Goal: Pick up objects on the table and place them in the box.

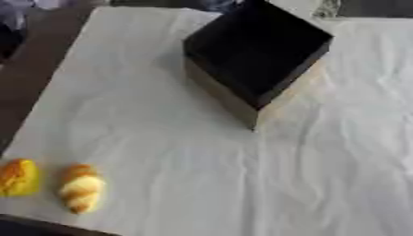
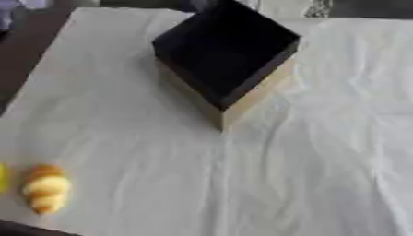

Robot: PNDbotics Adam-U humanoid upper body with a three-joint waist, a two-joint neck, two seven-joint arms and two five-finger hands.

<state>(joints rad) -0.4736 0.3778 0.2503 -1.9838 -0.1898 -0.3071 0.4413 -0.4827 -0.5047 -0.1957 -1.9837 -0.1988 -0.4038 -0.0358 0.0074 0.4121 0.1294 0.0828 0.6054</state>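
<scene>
White cloth (image 1: 322, 175) bears a croissant (image 1: 80, 188) and yellow piece (image 1: 18, 177), likely light and soft, best pinched mid-body, far from the box (image 1: 256, 94); no hand shows.

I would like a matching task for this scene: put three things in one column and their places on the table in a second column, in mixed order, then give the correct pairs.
Things:
1. box
2. croissant-shaped pastry
3. yellow-orange item

Places:
A. at the left edge of the left eye view, near side of the table
B. far side of the white cloth, near the middle
C. near-left of the cloth, just right of its yellow-orange neighbour

Pairs: 1-B, 2-C, 3-A
</scene>
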